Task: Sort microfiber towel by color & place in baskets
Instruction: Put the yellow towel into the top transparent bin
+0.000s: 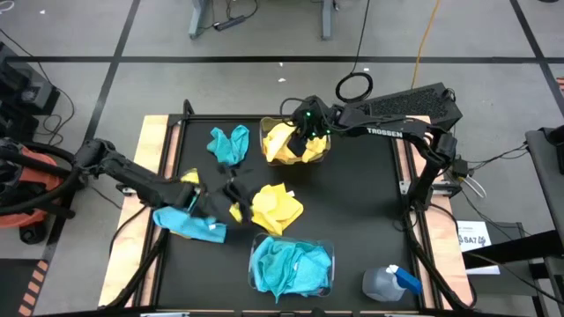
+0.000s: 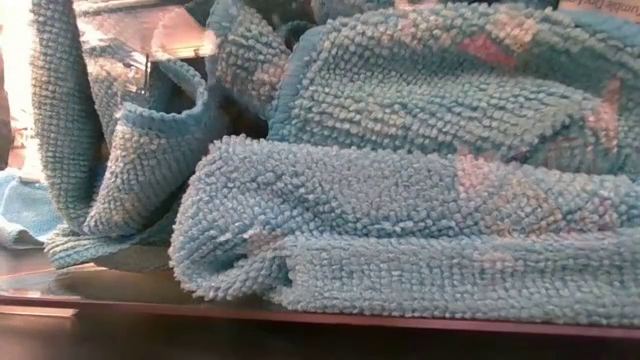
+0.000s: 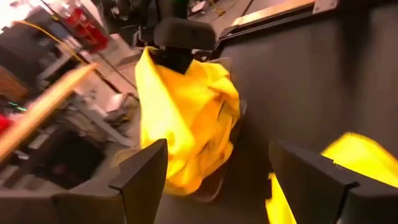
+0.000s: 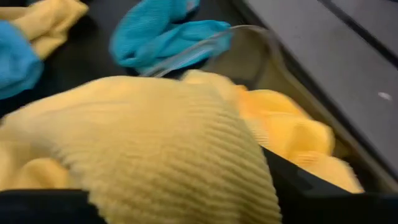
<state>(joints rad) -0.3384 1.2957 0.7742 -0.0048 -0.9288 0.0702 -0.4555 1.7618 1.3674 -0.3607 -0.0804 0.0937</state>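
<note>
Right end effector [image 1: 307,132] hangs over the far basket [image 1: 327,151], and its wrist view shows a ribbed yellow towel [image 4: 155,143] bunched between the dark fingers, so it looks closed on that cloth just above the tub. Left end effector [image 1: 231,195] sits low over the middle of the worktop [image 1: 370,220], its fingers [image 3: 146,174] spread wide with nothing between them, beside a loose yellow towel [image 1: 277,209].

Sorting looks well along but not finished. The far basket already holds a pile of yellow cloth [image 1: 284,146], and the near basket [image 1: 253,264] is heaped with turquoise towels [image 1: 291,266], which also fill the low view right up against the lens. Colours seem kept apart so far.

Still outside the tubs, as far as I can judge: one turquoise towel [image 1: 229,143] lying near the yellow basket, another turquoise towel [image 1: 189,223] at the left side of the worktop partly under the left arm, the crumpled yellow one in the middle, and small yellow scraps [image 1: 189,178] near the left arm that may be a further cloth.

All the towels are soft cloths, crumpled and folded over themselves rather than flat. A clear spray bottle [image 1: 388,282] stands at the near right corner, apart from everything.
</note>
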